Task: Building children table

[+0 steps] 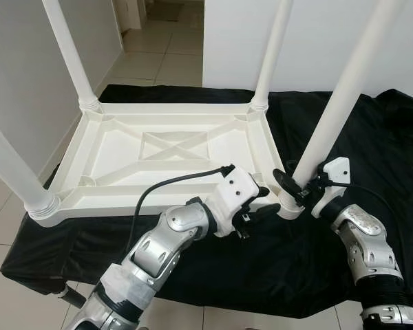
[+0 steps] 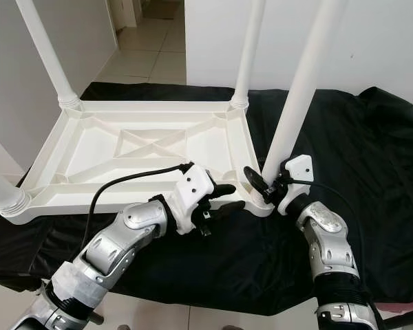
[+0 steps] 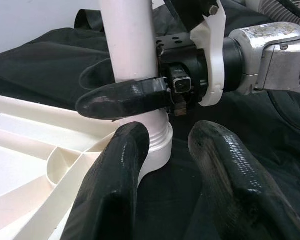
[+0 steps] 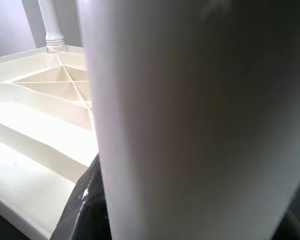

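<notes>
Right gripper (image 1: pixel 294 184) closed around near-right leg (image 1: pixel 337 103) just above its collar, black fingers (image 3: pixel 121 99) pressed on both sides; left gripper (image 1: pixel 260 210) parted and empty, just beside that corner socket; tabletop (image 1: pixel 110 148) inverted on black cloth (image 1: pixel 372 144), one in number, ribbed underside up; legs counted four, all upright in corner sockets; tiled floor (image 1: pixel 158 51) beyond.

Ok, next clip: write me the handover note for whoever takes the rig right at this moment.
Right gripper: shut on the near-right leg, just above its socket.
Left gripper: open, fingers just beside that corner socket, not gripping.
Tabletop: upside down on the black cloth, four legs standing in the corners.
Done: legs in place.
Left: seat this leg fully, check the others, turn the table upright.
</notes>
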### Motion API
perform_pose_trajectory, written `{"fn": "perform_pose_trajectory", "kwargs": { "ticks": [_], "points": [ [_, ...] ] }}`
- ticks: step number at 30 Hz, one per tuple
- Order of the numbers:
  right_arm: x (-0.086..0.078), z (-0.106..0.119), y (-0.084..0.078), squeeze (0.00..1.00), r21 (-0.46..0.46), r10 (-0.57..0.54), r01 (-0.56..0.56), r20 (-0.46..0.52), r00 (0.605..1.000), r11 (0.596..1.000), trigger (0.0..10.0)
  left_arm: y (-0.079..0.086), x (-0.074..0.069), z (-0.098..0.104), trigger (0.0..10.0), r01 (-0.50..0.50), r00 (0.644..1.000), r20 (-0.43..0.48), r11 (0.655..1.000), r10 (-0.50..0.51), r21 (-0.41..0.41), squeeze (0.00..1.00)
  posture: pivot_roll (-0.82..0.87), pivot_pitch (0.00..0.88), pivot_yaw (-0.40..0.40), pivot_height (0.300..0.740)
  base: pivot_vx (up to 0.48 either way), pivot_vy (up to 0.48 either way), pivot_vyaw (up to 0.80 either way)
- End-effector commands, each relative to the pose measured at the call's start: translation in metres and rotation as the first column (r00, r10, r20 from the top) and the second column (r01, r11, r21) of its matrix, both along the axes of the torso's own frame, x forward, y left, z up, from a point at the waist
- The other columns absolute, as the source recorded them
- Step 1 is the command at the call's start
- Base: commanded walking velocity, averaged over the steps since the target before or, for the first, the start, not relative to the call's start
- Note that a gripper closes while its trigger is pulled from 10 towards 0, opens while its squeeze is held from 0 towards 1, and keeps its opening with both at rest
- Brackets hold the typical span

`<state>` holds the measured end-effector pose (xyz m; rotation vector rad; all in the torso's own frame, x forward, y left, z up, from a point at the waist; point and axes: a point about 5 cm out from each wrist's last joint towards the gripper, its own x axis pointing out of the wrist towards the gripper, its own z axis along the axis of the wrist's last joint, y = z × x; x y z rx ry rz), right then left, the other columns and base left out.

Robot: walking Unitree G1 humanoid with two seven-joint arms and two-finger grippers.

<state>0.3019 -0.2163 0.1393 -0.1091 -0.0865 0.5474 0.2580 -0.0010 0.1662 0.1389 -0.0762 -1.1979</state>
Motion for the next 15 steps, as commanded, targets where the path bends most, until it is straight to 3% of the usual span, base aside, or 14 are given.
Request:
{"fn": "perform_pose_trajectory", "kwargs": {
  "ticks": [1, 4, 5, 6, 7, 12, 13, 15],
  "points": [
    [-0.002, -0.004, 0.002, 0.00, -0.005, 0.032, -0.032, -0.017, 0.999, 0.999, 0.0, 0.000, 0.002, -0.001, 10.0, 0.004, 1.000, 0.007, 1.000, -0.004, 0.013, 0.00, -0.11, 0.000, 0.002, 0.740, 0.000, 0.000, 0.00],
    [-0.004, -0.006, 0.000, 0.00, 0.008, 0.034, -0.034, -0.024, 0.999, 0.999, 0.0, 0.000, 0.002, -0.002, 10.0, 0.001, 1.000, 0.006, 1.000, -0.001, 0.012, 0.00, -0.11, 0.000, 0.003, 0.740, 0.000, 0.000, 0.00],
    [-0.010, -0.011, -0.003, 0.00, 0.035, 0.005, -0.004, -0.036, 0.999, 0.999, 1.6, -0.001, 0.001, -0.001, 10.0, 0.003, 1.000, 0.005, 1.000, -0.003, 0.010, 0.00, -0.12, 0.000, 0.008, 0.740, 0.000, 0.000, 0.00],
    [-0.013, -0.012, -0.003, 0.00, 0.038, -0.008, 0.010, -0.039, 0.999, 0.999, 5.0, -0.002, 0.002, -0.001, 10.0, 0.005, 1.000, 0.004, 1.000, -0.005, 0.009, 0.00, -0.12, 0.000, 0.008, 0.740, 0.000, 0.000, 0.00],
    [-0.015, -0.012, -0.002, 0.00, 0.040, -0.019, 0.021, -0.040, 0.999, 0.999, 10.0, -0.002, 0.002, -0.001, 10.0, 0.006, 1.000, 0.004, 1.000, -0.006, 0.008, 0.00, -0.12, 0.000, 0.009, 0.740, 0.000, 0.000, 0.00],
    [-0.017, -0.014, -0.001, 0.00, 0.058, -0.064, 0.067, -0.046, 0.997, 0.996, 10.0, -0.003, 0.002, -0.001, 10.0, 0.007, 1.000, 0.003, 1.000, -0.008, 0.007, 0.00, -0.12, 0.000, 0.010, 0.740, 0.000, 0.000, 0.00],
    [-0.018, -0.019, -0.001, 0.00, 0.019, -0.175, 0.177, -0.058, 0.983, 0.984, 10.0, -0.003, 0.003, -0.002, 10.0, 0.009, 1.000, -0.001, 1.000, -0.009, 0.008, 0.00, -0.13, 0.000, 0.012, 0.740, 0.000, 0.000, 0.00],
    [-0.018, -0.019, -0.001, 0.00, 0.019, -0.175, 0.177, -0.058, 0.983, 0.984, 10.0, -0.003, 0.003, -0.002, 10.0, 0.009, 1.000, -0.001, 1.000, -0.009, 0.008, 0.00, -0.13, 0.000, 0.012, 0.740, 0.000, 0.000, 0.00]
  ]
}}
